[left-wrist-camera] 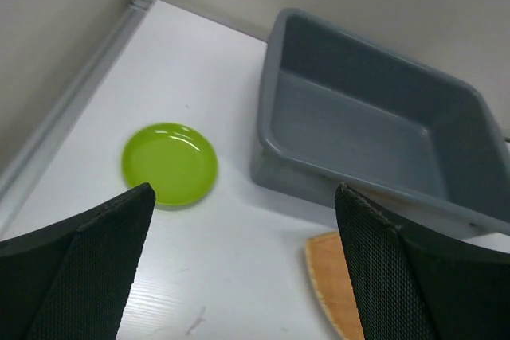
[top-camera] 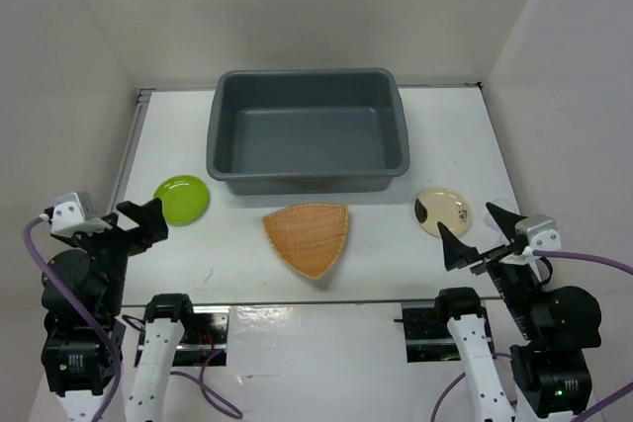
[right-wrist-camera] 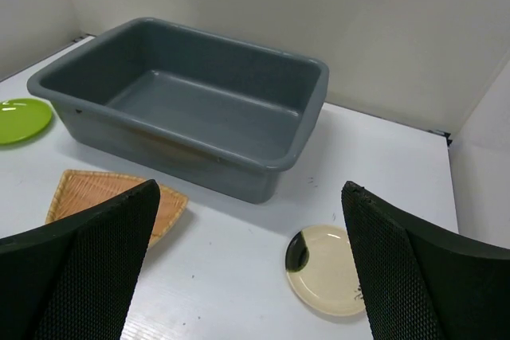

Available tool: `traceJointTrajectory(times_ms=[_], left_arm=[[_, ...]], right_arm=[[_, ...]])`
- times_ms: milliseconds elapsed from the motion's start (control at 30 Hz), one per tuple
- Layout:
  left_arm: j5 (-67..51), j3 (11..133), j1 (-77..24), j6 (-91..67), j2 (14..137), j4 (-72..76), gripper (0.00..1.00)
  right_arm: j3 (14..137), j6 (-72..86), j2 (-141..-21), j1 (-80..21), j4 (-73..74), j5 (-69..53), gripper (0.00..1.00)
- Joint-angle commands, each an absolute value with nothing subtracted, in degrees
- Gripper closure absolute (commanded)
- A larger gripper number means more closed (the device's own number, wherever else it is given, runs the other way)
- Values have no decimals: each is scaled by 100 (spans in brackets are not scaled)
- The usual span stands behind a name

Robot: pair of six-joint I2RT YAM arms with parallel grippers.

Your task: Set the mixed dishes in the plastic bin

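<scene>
The dark grey plastic bin (top-camera: 307,130) stands empty at the back middle; it also shows in the left wrist view (left-wrist-camera: 374,129) and the right wrist view (right-wrist-camera: 191,101). The lime-green plate (top-camera: 182,199) (left-wrist-camera: 170,164) (right-wrist-camera: 20,119) lies at its front left. The tan woven plate (top-camera: 309,235) (left-wrist-camera: 335,292) (right-wrist-camera: 103,197) lies in front of the bin. The cream dish with dark blotches (top-camera: 442,211) (right-wrist-camera: 331,270) lies at the front right. The clear cups are out of view. My left gripper (top-camera: 144,218) (left-wrist-camera: 243,260) is open and empty near the green plate. My right gripper (top-camera: 477,231) (right-wrist-camera: 251,264) is open and empty near the cream dish.
White walls close in the table on the left, back and right. A metal strip (top-camera: 129,150) runs along the left edge. The arm bases (top-camera: 178,328) sit at the near edge.
</scene>
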State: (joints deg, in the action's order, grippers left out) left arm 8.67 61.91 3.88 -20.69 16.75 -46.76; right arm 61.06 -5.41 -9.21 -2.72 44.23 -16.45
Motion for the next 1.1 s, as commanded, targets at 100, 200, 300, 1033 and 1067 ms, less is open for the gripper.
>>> traceJointTrajectory(times_ms=[100,200,300,1033,1067], left_arm=[[-1429,5003,659,-4437,2389,-3816,0],[-1731,4510,659,-4457,2410,-3744,0],[-1844,4263,659,-4184,1812,-3981,0],[-2944,3981,203,-3691,3156,-3410,0],[-2944,3981,202,-3691,3094,-3462,0]], right_arm=[[6144,-571,-958,-229,4386,-1767,1],[6144,-781,-1133,-229,4386,-2029,1],[6144,-1195,-1581,-229,4447,-2434,1],[4868,-3325,-1450,-176,3804,1477,2],[5156,-3183,-1450,-176,3962,1477,2]])
